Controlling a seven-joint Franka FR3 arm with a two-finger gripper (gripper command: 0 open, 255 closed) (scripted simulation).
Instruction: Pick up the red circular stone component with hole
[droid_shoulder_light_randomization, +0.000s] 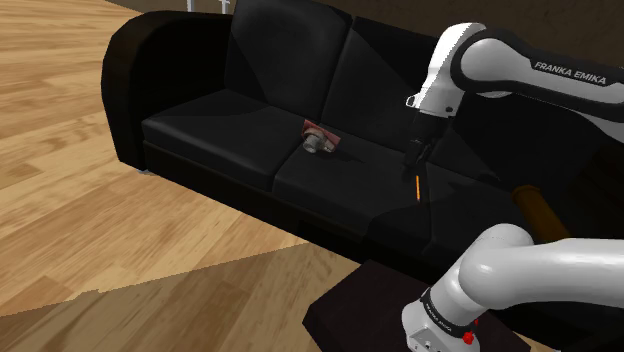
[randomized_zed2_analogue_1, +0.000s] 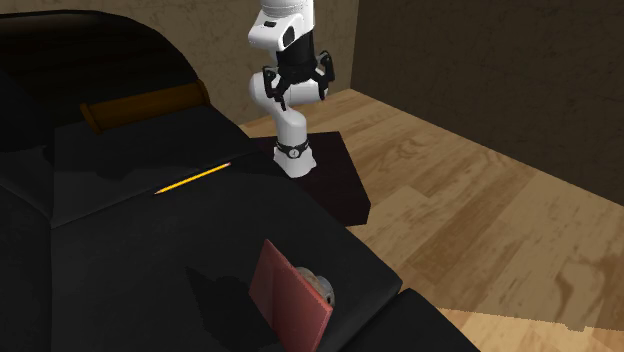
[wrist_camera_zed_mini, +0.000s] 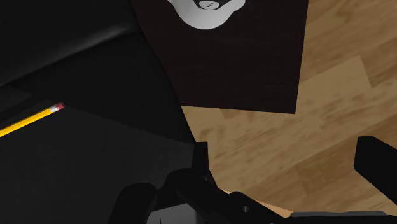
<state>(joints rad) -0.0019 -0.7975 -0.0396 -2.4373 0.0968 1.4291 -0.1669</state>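
On the seat of the black sofa (droid_shoulder_light_randomization: 220, 125), close to the seam between two cushions, sits the red component (droid_shoulder_light_randomization: 318, 130): a flat red slab that stands tilted, with a grey round part (randomized_zed2_analogue_1: 322, 289) pressed against one face. Whether slab and round part are one piece I cannot tell, and no hole can be made out. Nothing touches it.

Well apart from it, over the cushion towards the shoulder view's right, hangs the black gripper (droid_shoulder_light_randomization: 413, 163), pointing down near the seat's front edge. Its jaws are released: in the wrist view the two fingers (wrist_camera_zed_mini: 200, 159) stand wide apart with only wooden floor (wrist_camera_zed_mini: 331, 76) and the dark stand (wrist_camera_zed_mini: 242, 70) between them, clasping nothing.

Just below the gripper a yellow pencil (droid_shoulder_light_randomization: 415, 187) with a pink eraser end lies flat on the same cushion, pointing across the seat towards its front edge. Farther along the seat, towards the shoulder view's right edge, a brown cylinder (droid_shoulder_light_randomization: 535, 208) lies on the sofa
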